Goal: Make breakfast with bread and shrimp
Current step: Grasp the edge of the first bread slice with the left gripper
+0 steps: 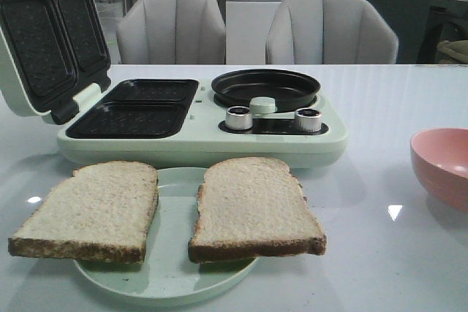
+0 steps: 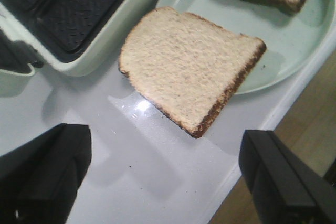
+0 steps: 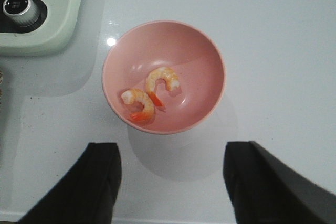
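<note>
White table [image 1: 380, 253], seen from the robot's side. At its centre stands the mint-green breakfast maker [image 1: 197, 144], lid [image 1: 44, 34] raised, both dark sandwich wells [image 1: 135, 107] bare, the round pan [image 1: 265, 87] to their right and two metal knobs [image 1: 238, 118] in front. Just before it lies a pale green plate [image 1: 172, 272] bearing the bread: a left slice [image 1: 91, 210] overhanging the rim toward the table edge, and a right slice [image 1: 252, 206] lying mostly on the plate. At far right sits a pink bowl [image 3: 164, 76] holding the two shrimp [image 3: 163, 81], curled side by side, untouched. The left gripper [image 2: 163, 174] hovers above the overhanging slice, jaws spread wide and empty; the right gripper [image 3: 172, 182] hangs over the bowl, likewise wide and empty. Nothing has yet been loaded, so the task appears to be at its start. The likely first step is lifting the left slice: the free overhanging crust offers the best purchase, and a light grip should avoid crushing the crumb or dragging the plate.
</note>
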{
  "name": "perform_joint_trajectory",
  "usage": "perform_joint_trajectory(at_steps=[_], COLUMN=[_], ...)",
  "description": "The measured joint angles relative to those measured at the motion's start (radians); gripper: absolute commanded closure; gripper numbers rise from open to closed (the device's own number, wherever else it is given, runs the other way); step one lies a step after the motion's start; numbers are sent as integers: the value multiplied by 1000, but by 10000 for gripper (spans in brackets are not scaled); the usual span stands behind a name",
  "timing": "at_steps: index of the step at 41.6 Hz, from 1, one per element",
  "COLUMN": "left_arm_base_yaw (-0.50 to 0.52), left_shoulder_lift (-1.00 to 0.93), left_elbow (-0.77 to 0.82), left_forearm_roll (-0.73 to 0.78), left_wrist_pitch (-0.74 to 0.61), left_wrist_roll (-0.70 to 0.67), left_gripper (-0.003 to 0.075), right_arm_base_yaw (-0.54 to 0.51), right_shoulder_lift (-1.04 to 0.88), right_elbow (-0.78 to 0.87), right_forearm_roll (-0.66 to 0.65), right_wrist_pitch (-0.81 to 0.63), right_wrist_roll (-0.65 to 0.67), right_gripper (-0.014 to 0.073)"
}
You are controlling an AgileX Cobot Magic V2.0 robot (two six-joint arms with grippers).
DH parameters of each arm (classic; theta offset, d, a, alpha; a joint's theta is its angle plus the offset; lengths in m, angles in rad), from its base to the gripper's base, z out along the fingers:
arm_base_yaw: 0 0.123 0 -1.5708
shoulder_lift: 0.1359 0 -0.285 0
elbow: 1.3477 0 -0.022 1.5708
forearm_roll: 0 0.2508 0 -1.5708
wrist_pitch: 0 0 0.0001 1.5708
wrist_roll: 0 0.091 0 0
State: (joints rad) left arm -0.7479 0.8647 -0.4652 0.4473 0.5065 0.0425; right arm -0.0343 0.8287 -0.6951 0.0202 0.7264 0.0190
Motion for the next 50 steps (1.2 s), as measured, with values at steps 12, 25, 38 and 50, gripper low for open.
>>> perform_joint_trajectory(at_steps=[12,25,38,50], left_arm_base_yaw=[-234,-246,-246,-246], left_shoulder_lift=[298,554,670,715], left_elbow=[0,-6,-26,-29], left_forearm_roll=[559,785,944,1017], left_wrist_pitch=[67,134,152,151], left_wrist_roll=[-495,-682,-769,-772], left_gripper=[106,106,144,376], right_arm_base_yaw=[0,0,0,0], right_shoulder_lift=[0,0,0,0], right_elbow=[0,0,0,0], right_forearm_roll=[0,0,0,0], right_wrist_pitch=[0,0,0,0], right_wrist_roll=[0,2,0,0], right_gripper=[63,63,63,63])
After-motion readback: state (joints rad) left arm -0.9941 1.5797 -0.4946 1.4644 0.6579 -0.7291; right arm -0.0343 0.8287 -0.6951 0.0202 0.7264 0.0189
